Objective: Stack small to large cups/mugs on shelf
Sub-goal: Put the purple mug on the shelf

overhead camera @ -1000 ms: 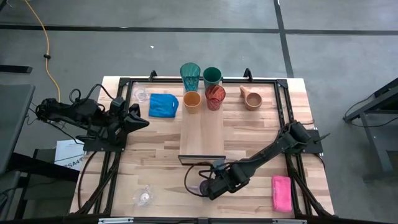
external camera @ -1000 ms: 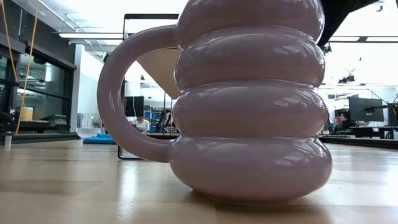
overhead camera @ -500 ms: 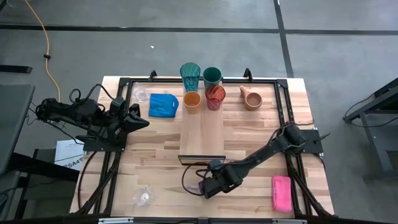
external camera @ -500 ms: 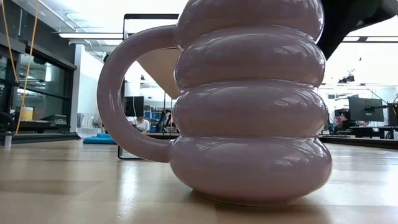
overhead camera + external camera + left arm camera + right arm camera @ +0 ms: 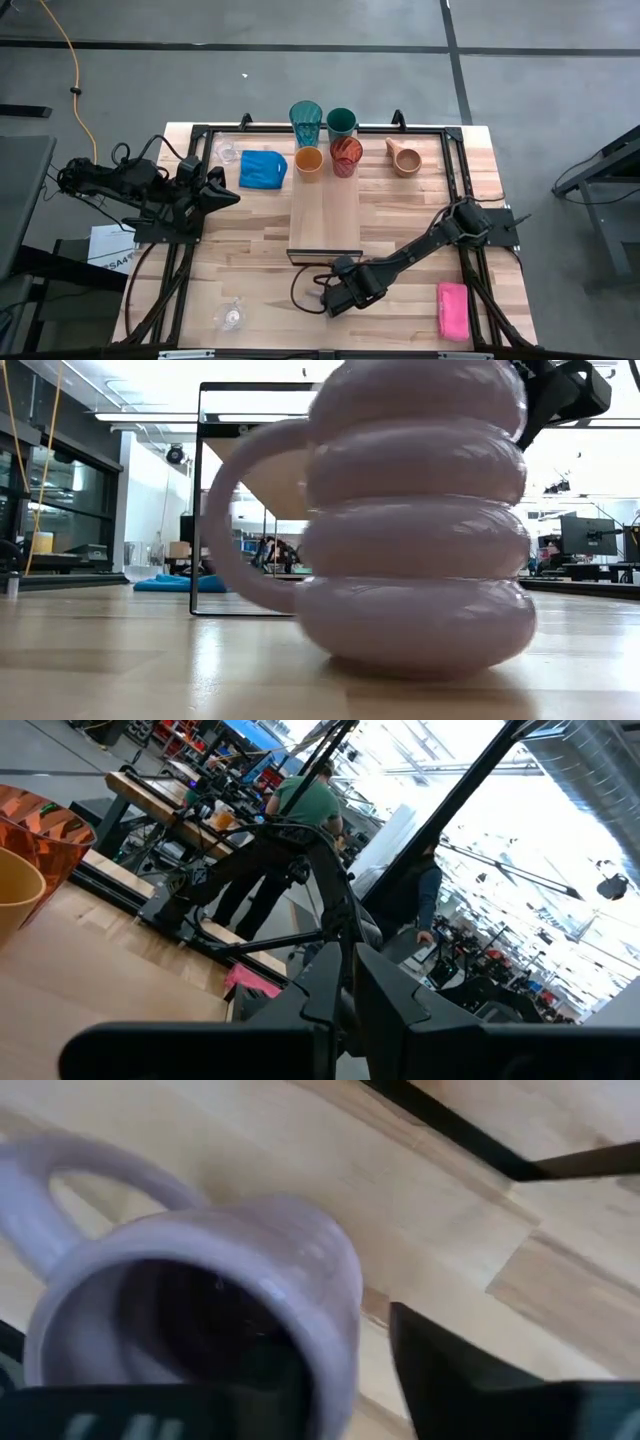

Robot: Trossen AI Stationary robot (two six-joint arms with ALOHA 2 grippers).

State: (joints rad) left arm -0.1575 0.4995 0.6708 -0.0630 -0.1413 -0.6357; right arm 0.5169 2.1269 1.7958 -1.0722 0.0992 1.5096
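Note:
The lavender ribbed mug stands on the table near its front edge, handle to one side. My right gripper is above it, closing on its rim, and it mostly hides the mug in the high view. The light-wood shelf lies at the table's middle. The orange cup and red cup stand at its far end. The teal tumbler and dark green cup stand behind them. My left gripper waits shut at the table's left. My right gripper has one finger inside the lavender mug and one finger outside, with the rim wall opposite the handle between them. The fingers point almost straight down. The mug's base is on the table.
The tan mug is at the far right and the blue cloth at the far left. One clear glass stands beside the cloth and another at the near left. The pink sponge lies at the near right.
My right gripper has moved down a little, over the lavender mug. In the low view the mug has shifted and turned a little on the table, and its handle has swung closer to the body.

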